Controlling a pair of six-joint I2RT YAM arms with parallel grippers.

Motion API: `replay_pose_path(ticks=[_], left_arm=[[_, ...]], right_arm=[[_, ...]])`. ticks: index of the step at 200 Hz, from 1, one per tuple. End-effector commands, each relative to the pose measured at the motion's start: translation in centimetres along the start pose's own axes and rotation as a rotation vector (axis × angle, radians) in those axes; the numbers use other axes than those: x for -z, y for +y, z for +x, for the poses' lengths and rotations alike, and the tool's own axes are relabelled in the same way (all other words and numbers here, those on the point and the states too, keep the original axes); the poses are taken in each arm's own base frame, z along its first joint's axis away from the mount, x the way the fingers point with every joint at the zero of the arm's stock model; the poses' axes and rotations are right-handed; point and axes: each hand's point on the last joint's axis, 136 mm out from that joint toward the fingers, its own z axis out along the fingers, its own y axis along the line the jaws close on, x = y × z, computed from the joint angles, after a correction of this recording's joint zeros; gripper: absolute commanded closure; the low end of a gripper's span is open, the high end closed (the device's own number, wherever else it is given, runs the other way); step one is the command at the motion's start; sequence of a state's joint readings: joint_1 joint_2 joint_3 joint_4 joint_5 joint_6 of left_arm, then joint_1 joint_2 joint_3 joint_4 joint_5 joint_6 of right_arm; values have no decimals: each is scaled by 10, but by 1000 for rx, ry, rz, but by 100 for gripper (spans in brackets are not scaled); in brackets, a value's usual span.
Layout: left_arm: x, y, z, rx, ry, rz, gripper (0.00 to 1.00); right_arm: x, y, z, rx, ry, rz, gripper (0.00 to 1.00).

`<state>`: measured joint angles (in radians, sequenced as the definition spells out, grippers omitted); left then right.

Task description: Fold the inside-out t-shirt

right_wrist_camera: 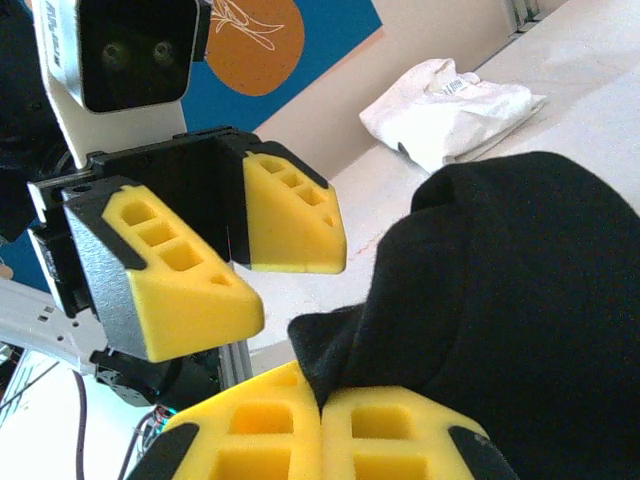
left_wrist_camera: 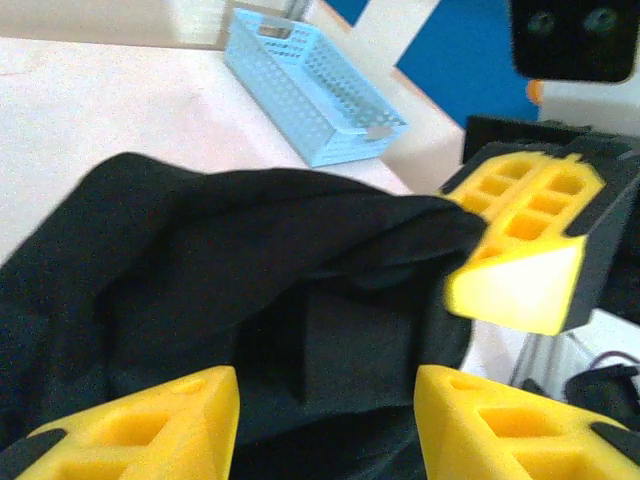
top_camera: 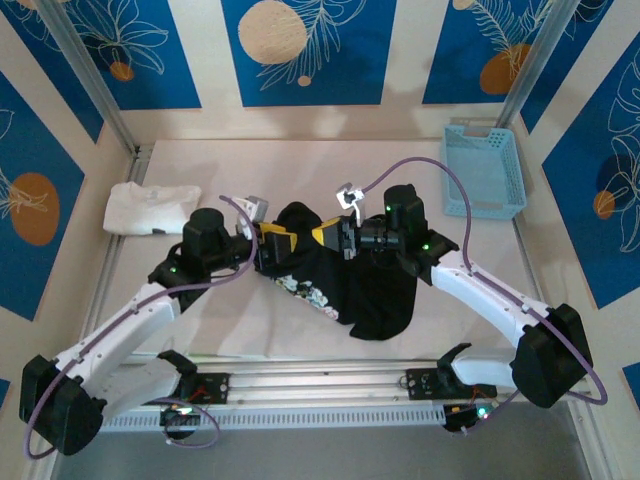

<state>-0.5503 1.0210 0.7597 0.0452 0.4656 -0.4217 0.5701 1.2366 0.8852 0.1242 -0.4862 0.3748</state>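
The inside-out t-shirt (top_camera: 375,290) lies bunched in the middle of the table (top_camera: 300,160), its upper part gathered into a raised fold between the two arms while the rest spreads down toward the near edge, a pale printed mark (top_camera: 310,290) showing on its left side. The right gripper (top_camera: 328,236) has its yellow pads (right_wrist_camera: 400,445) pressed together on an edge of the black cloth, which rises from the pinch and drapes away to the right in its wrist view. The left gripper (top_camera: 270,240) faces it closely from the other side with its pads (left_wrist_camera: 150,430) standing apart; in the left wrist view the black fabric heaps up just ahead of and between them, though whether it actually touches either pad is hard to tell, as the cloth there is dark and blurred. A white t-shirt (top_camera: 148,208) lies folded at the far left of the table, and a light-blue basket (top_camera: 485,170) sits at the far right corner, both well apart from the black shirt.
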Motion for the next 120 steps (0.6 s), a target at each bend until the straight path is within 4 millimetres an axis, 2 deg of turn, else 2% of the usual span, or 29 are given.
replay_pose_path(ticks=[1,54,74,90,113,120], left_arm=[[-7,-19,-4,23,1,117,51],[-16,-16,2,48,30,131,53],[-17,-20,-1,50,20,163,68],[-16,-24,-4,50,11,179,89],[-12,-28,-14,31,-16,174,100],[-9,-30,-18,24,-30,174,100]], right_arm=[[2,3,-7,7,-21,-11,100],[7,2,-8,7,-35,3,100],[7,-1,-8,-1,-39,8,100],[6,-2,-8,-6,-40,10,100],[6,-10,-5,-10,-34,57,100],[6,-14,-4,-13,-31,85,100]])
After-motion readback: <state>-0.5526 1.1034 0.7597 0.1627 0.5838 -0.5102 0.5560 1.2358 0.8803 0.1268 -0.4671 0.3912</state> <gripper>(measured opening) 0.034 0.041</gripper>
